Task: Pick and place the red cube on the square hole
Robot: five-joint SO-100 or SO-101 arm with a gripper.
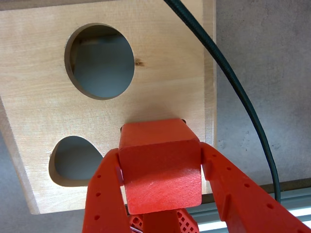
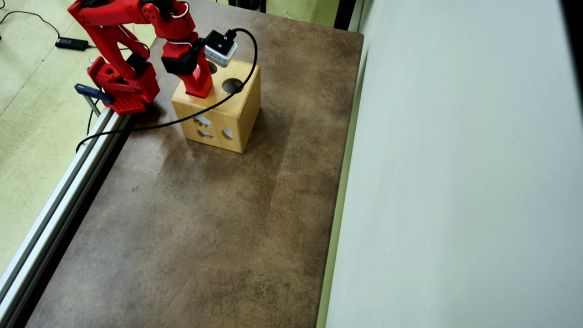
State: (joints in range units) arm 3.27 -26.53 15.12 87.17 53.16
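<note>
Wrist view: the claw is clamped on the red cube, held over the wooden box and hiding the square hole; release appears to remain. Overhead view: the claw meets the box top; the cube is hidden.

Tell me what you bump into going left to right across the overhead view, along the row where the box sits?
Metal rail → red robot base → end effector on top of the wooden box → bare brown table → pale wall.
</note>
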